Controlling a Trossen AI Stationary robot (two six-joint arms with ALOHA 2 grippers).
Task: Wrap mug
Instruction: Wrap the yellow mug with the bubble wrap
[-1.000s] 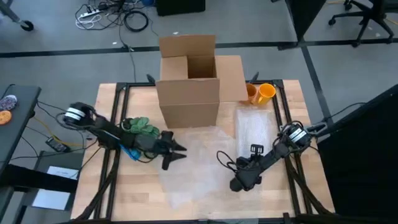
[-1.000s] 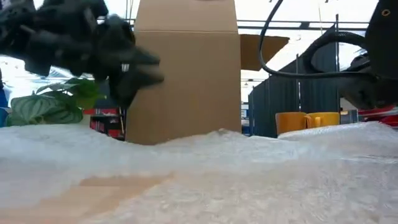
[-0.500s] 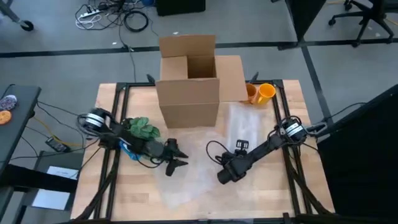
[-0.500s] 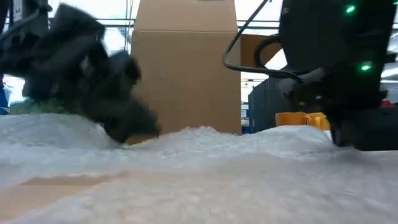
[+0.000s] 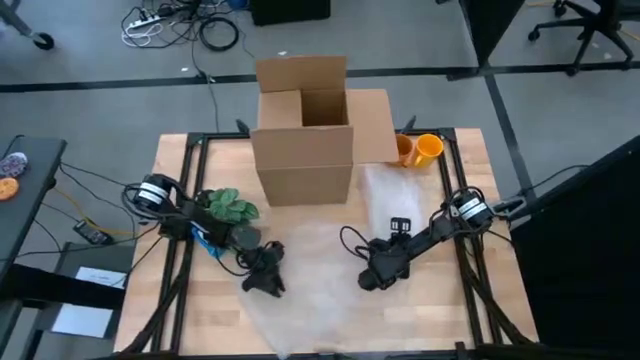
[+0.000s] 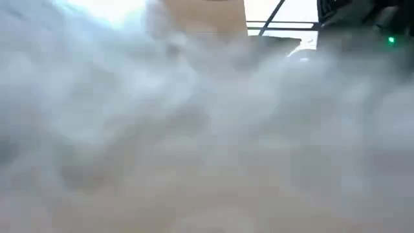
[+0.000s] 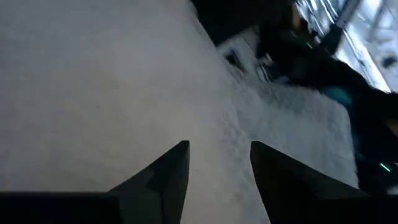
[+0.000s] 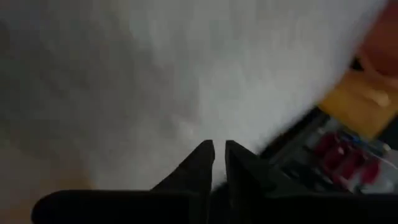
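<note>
Left gripper (image 5: 268, 284) is down on the near-left part of the bubble wrap (image 5: 330, 290), fingers spread with a clear gap in its wrist view, nothing between them. A green plant (image 5: 230, 206) sits just behind that arm.

The cardboard box (image 5: 303, 130) stands at the table's far middle, open.

Right gripper (image 5: 376, 277) is also low on the sheet, right of centre. Its fingers (image 8: 202, 163) are nearly together, only a thin slit; whether they pinch wrap is not clear.

The orange mug (image 5: 422, 150) stands upright at the far right, just beside the box flap, off the sheet's middle. It lies beyond both grippers; the right arm is nearer, so the fetch likely falls to it.

The low view is blocked by wrap.
</note>
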